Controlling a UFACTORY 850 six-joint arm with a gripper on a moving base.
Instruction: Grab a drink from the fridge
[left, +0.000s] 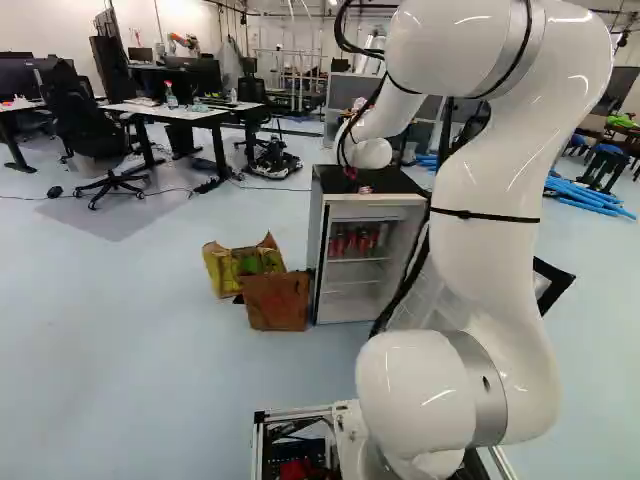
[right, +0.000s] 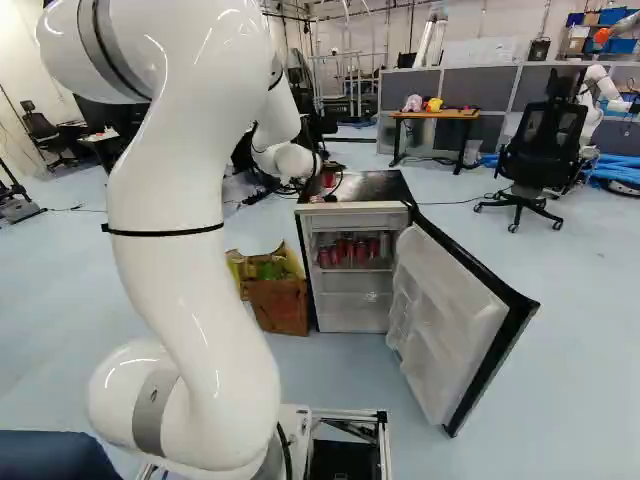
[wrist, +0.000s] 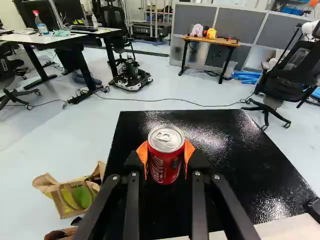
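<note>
Showing the grasp stage, the wrist view gives you the gripper (wrist: 165, 155) closed to the width of one red can (wrist: 165, 171), an orange pad against each side. The can is upright, over the black fridge top (wrist: 240, 165); whether its base touches that surface you cannot tell. Judged against the task, the grabbing is done; what is left for you is probably to lift and carry the drink away. Note in the right base view the open fridge (right: 355, 318), with more red cans (right: 361, 250) on a shelf inside; that the held one came from there is likely, but not shown.

Edges and room for moving: the fridge top extends around the held can, its far edge beyond it and its pale front rim nearer the wrist. A straight lift should free the can first; a low sideways move could drag or tip it. The door (right: 440, 310) stands swung out at the fridge's right in the right base view, its free edge reaching toward the base (right: 347, 413), so you should treat that side as the tight one. On the opposite side, beside the fridge, stands a brown bag (right: 280, 305). The wooden table (wrist: 215, 41) and black chair (wrist: 292, 70) stand well apart, beyond the fridge.
</note>
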